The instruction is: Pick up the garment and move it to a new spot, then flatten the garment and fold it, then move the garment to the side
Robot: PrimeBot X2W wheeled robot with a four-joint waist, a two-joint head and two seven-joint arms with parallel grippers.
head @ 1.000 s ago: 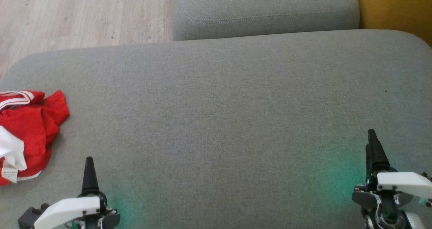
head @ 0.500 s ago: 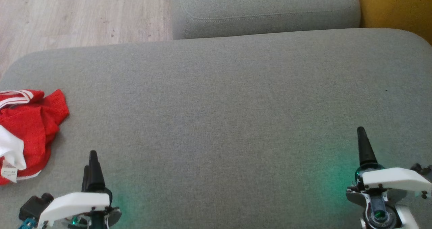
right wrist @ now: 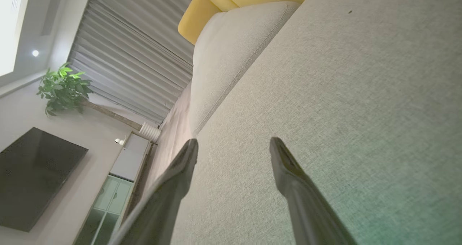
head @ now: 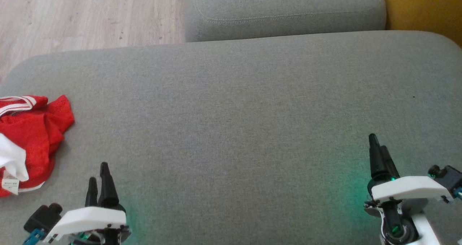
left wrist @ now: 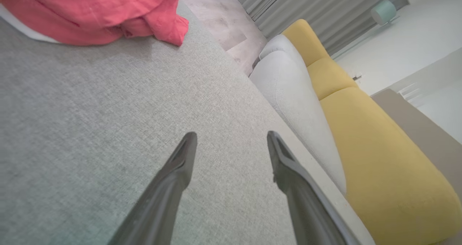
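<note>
The garment (head: 30, 136) lies bunched at the cushion's (head: 231, 122) left edge. Your left fingers (head: 107, 187), spread and empty, sit near it on its right: swing left and pinch a thick fold. Right fingers (head: 375, 158), also apart, hang far right.

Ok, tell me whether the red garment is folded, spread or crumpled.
Crumpled: the red garment lies bunched in overlapping creases on the grey cushion, its white part turned out.

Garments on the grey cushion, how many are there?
1: a crumpled red garment at the left edge of the cushion, beyond the left tool. It runs off the head view, so more may be hidden.
</note>
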